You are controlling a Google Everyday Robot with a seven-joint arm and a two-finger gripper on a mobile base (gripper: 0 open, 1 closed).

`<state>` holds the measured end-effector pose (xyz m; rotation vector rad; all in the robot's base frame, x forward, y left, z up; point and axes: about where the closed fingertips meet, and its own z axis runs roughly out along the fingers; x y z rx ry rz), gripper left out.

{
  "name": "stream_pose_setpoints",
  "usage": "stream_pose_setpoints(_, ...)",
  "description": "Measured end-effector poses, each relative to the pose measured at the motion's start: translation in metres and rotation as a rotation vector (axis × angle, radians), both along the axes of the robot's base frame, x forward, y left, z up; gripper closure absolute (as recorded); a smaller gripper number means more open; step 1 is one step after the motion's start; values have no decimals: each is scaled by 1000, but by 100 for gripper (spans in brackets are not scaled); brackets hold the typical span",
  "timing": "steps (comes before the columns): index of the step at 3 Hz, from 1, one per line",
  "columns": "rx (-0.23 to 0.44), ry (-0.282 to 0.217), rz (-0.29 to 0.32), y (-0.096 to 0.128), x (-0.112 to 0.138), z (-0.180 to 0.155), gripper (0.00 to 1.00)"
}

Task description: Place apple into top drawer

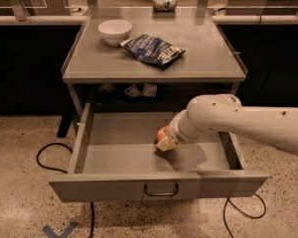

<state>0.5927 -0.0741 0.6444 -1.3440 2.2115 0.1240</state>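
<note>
While the top drawer [114, 157], shallow grey metal with a curved handle, stands pulled out below the tabletop's front edge, the gripper [166, 142] sits low inside it, clasping the round red apple [162, 132]. A glossy white bowl [114, 31] occupies the smooth tabletop's [198, 63] rear left corner, with a crinkled blue snack bag [154, 50] beside it. The bulky white arm [238, 120] overhangs the drawer's right wall.

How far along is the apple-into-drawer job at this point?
Done: the top drawer is pulled open. In hand: the gripper holds the apple low inside it, just above the floor. Left: release the apple onto the drawer floor and withdraw.
</note>
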Motion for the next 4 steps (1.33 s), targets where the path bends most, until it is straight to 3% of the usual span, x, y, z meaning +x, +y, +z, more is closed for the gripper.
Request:
stream_pose_setpoints(1, 0, 4, 2, 2, 1, -5, 100)
stream_pose_setpoints(2, 0, 4, 2, 2, 1, -5, 81)
stream_pose_setpoints(4, 0, 4, 2, 2, 1, -5, 35)
